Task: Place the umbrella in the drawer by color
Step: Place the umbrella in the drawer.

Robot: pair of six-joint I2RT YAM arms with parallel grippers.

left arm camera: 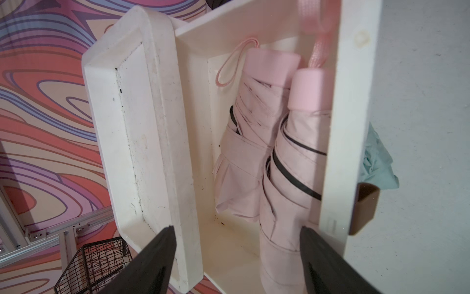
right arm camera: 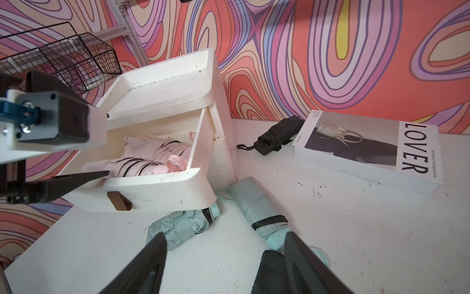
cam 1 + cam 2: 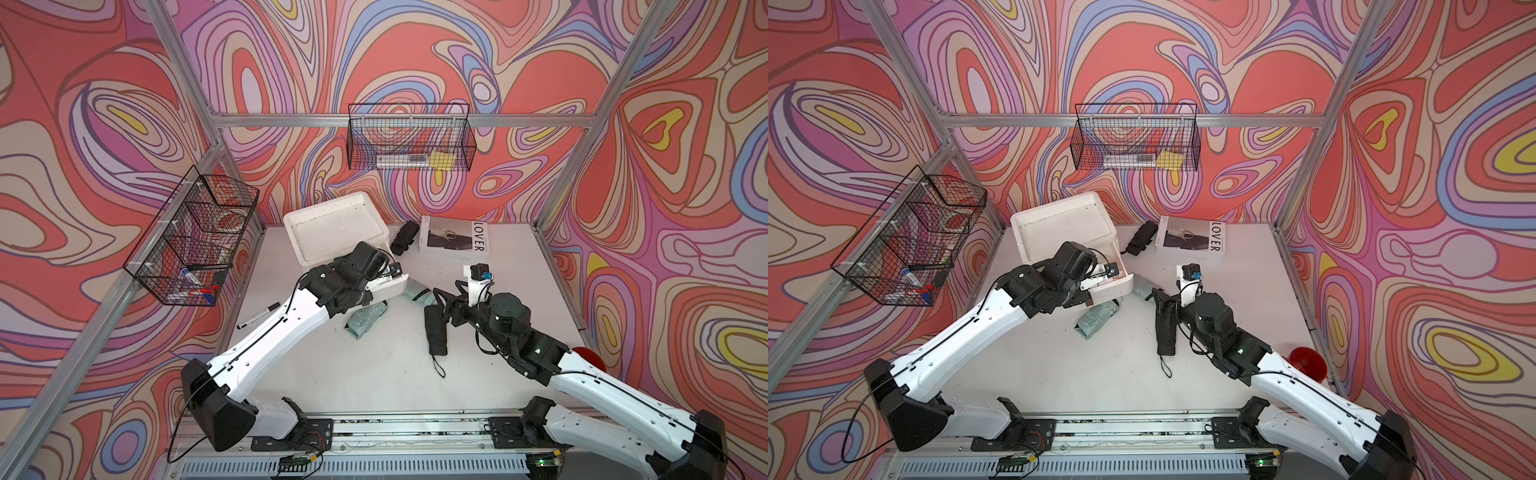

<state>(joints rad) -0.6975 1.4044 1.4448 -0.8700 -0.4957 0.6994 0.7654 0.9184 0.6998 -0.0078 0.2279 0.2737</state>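
Nearest, along the front edge: the rail (image 3: 415,428) with both arm bases.

From there the left arm (image 3: 266,328): climbs off its base, slants forward and inward across the table (image 3: 374,374), folds at the black wrist and tips down over the pulled-out drawer (image 3: 392,289). Just left of its white link, flat on the table: a marker (image 3: 258,316).

At its end the left gripper (image 1: 236,230): hangs over the drawer's opening with jaws spread wide, clamps nothing. Below, inside the drawer: a pink umbrella (image 1: 290,183) along the front wall, tail showing between the fingers in the wrist view but not pinched, and a second pink umbrella (image 1: 251,142) just beside it.

Opposite, the right arm (image 3: 615,395): leans forward and inward from its base, runs low over the table, pitches down at the wrist. At its tip the right gripper (image 2: 225,235): gapes wide as well, holds nothing, hovers above the far end of a black umbrella (image 2: 269,272) lying flat on the table.

Just beyond those fingers, on the table: a mint umbrella (image 2: 262,211) angled toward the gripper, and a second mint umbrella (image 2: 178,226) tucked against the foot of the drawer front.

Farther back: the white cabinet (image 3: 336,228) behind the drawer, then another black umbrella (image 3: 405,237) just beside a book (image 3: 449,241) lettered LOVER.

Farthest: a wire basket (image 3: 195,237) on the left wall and a back basket (image 3: 409,137) on the rear wall.
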